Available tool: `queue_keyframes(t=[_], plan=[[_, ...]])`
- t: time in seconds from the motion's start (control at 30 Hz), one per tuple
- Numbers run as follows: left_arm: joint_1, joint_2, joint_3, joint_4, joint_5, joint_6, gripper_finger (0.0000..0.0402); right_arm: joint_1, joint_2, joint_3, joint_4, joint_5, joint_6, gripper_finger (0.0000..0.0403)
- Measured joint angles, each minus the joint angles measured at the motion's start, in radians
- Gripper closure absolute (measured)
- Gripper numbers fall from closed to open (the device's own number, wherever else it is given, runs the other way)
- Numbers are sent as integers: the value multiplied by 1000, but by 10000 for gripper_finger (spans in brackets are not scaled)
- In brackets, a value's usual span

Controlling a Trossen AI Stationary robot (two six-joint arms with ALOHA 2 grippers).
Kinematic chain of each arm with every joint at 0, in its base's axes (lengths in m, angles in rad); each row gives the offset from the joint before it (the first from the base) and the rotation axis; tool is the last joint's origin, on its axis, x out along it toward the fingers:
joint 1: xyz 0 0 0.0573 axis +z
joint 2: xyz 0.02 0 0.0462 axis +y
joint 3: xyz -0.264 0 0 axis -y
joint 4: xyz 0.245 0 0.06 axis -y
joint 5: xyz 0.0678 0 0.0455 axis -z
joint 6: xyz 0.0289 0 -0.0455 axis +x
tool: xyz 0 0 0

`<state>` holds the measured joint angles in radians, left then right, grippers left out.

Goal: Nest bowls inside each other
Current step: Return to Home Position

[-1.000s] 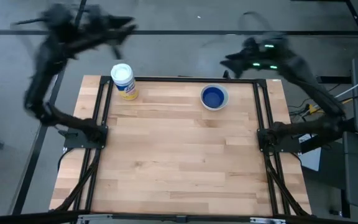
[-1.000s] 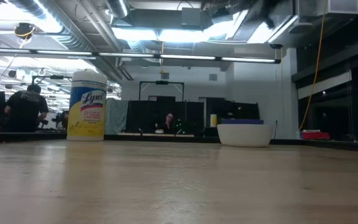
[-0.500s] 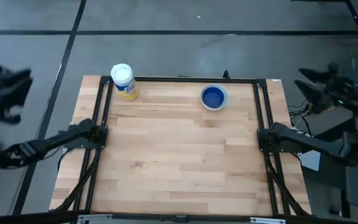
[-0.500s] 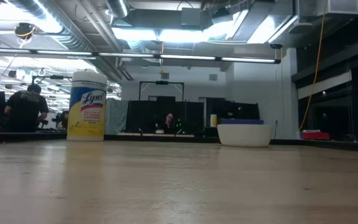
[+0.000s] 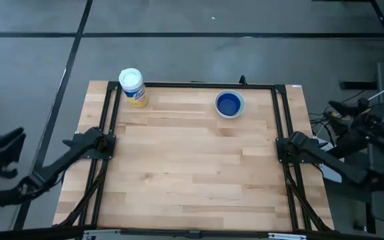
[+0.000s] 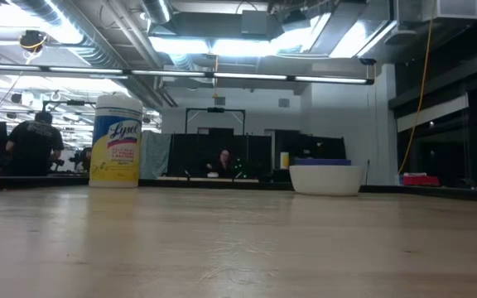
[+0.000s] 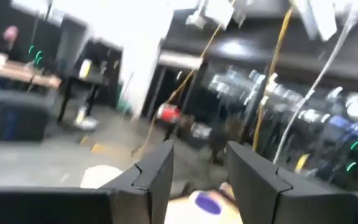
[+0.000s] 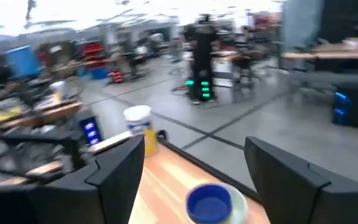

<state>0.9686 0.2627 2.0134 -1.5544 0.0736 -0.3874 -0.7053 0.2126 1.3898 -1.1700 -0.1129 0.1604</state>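
The bowls [image 5: 230, 104] stand nested near the table's far edge, right of centre. I see a white outer bowl with a dark blue one inside it. In the low view the blue rim shows just above the white wall [image 6: 328, 179]. The stack rests on its base on the wood, and no gripper touches it. My left gripper [image 5: 12, 143] hangs open beyond the table's left edge, with nothing between its fingers [image 7: 197, 177]. My right gripper [image 5: 339, 109] hangs open beyond the right edge, also with nothing in it [image 8: 194, 171]. Both wrist views show the bowls at the bottom of the picture.
A white-lidded jar with a yellow label [image 5: 133, 87] stands upright at the table's far left corner [image 6: 116, 141]. A black frame [image 5: 192, 85] runs along the table's edges. The arm bases [image 5: 89, 143] sit on the left and right edges. People sit in the room behind.
Both arms have swung away from above the table's far edge, outward and toward the near side. The left one now stands beyond the left edge, the right one beyond the right edge. The bowls and the jar have not moved.
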Motion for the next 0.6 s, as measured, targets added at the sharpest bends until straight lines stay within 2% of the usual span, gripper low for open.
queue_keyframes(t=[0.1,0.17,0.2,0.3,0.4,0.5,0.6], plan=[[32,-71,-17,9,55,20,258,-14,-126,-116,-5,88,69,132],[57,-102,-29,-26,97,52,258,-21,-206,-205,13,98,102,137],[73,-119,-42,-9,113,59,258,-27,-213,-240,22,85,114,140],[103,-162,-61,-12,134,93,258,-37,-200,-291,71,-46,64,146],[127,-209,-123,-17,126,154,258,-40,-209,-393,259,-124,-7,151],[138,-261,-195,-23,142,132,258,-36,-210,-486,410,-192,-36,156],[152,-254,-242,9,201,153,258,-26,-211,-610,571,-239,-36,160]])
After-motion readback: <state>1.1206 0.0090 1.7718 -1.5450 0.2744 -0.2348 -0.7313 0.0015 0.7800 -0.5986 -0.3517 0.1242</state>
